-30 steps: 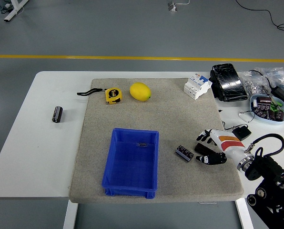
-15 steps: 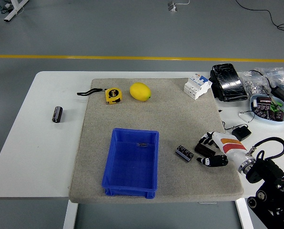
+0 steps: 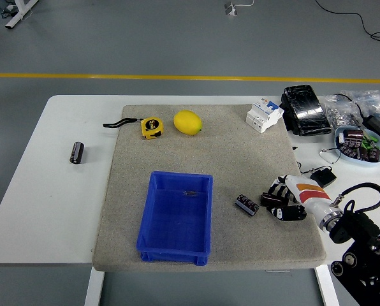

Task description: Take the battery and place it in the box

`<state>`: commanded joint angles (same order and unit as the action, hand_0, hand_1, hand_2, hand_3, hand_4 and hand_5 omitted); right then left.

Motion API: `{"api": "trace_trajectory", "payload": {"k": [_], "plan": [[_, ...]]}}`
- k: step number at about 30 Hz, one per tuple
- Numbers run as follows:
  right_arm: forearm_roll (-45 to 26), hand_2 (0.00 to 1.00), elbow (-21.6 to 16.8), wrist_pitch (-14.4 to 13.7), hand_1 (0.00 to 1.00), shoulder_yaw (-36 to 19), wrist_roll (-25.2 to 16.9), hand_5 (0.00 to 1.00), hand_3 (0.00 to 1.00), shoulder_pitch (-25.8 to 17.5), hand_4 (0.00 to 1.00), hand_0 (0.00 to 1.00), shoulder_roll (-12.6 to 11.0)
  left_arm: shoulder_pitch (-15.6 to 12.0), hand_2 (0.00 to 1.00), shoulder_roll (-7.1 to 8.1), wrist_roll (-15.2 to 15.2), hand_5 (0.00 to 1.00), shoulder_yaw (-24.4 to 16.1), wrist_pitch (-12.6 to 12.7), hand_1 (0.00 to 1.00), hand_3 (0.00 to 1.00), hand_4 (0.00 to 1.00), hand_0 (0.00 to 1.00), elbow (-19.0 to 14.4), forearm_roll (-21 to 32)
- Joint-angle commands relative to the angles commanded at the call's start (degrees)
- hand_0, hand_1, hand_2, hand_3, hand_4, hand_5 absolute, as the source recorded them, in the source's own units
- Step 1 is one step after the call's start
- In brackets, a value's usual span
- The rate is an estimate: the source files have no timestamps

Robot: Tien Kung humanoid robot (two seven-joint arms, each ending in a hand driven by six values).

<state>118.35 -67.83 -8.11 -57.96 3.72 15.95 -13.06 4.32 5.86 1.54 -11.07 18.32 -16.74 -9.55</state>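
A small black ribbed battery [image 3: 246,204] lies on the grey mat [image 3: 209,146], just right of the blue box [image 3: 176,217]. The box is open-topped and holds only a tiny dark speck near its far wall. My right hand [image 3: 279,205] comes in from the lower right and rests low over the mat, a short gap to the right of the battery. Its fingers [image 3: 272,198] are half curled and the thumb [image 3: 292,213] is apart from them; it is closing on a second black battery. The left arm is out of view.
A black cylinder [image 3: 77,153] lies on the bare table at the left. A yellow tape measure [image 3: 152,127] and a lemon [image 3: 187,122] sit at the mat's far side. A white breaker [image 3: 264,114], a black pack [image 3: 305,110] and a bowl of parts [image 3: 359,143] crowd the far right.
My right hand has slid a little left and lower toward the battery, and its fingers have curled in somewhat. The battery and box have not moved.
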Motion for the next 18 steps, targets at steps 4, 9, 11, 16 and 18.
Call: {"api": "trace_trajectory", "payload": {"k": [4, 9, 11, 16, 18], "plan": [[-0.4, 0.421, -0.4, 0.0, 0.367, -0.3, -0.1, 0.087, 0.435, 0.0, 0.786, 0.334, -0.1, 0.2, 0.779, -0.05, -0.1, 0.704, 0.0, 0.0, 0.747, 0.689, 0.707, 0.723, 0.0, 0.1], [-0.7, 0.419, -1.4, 0.1, 0.364, -1.0, -0.1, 0.084, 0.435, 0.2, 0.785, 0.335, -0.3, 0.2, 0.777, -0.05, -0.1, 0.704, 0.1, 0.0, 0.747, 0.69, 0.707, 0.723, 0.1, 0.0], [-0.6, 0.419, -1.9, 0.1, 0.364, -1.3, 0.0, 0.065, 0.434, 0.2, 0.782, 0.343, -0.4, 0.3, 0.777, -0.04, -0.1, 0.705, 0.1, 0.0, 0.745, 0.69, 0.706, 0.723, 0.1, 0.0], [0.1, 0.419, -4.3, 0.6, 0.364, -1.8, 0.4, 0.065, 0.434, 0.5, 0.782, 0.343, -0.8, 0.3, 0.777, -0.03, -0.2, 0.705, 0.2, 0.0, 0.745, 0.69, 0.706, 0.723, 0.1, 0.1], [0.3, 0.419, -5.6, 1.0, 0.366, -1.7, 0.5, 0.068, 0.436, 0.9, 0.771, 0.346, -1.2, 0.3, 0.777, 0.0, -0.1, 0.706, 0.2, 0.0, 0.745, 0.69, 0.707, 0.722, 0.1, 0.0]]}}
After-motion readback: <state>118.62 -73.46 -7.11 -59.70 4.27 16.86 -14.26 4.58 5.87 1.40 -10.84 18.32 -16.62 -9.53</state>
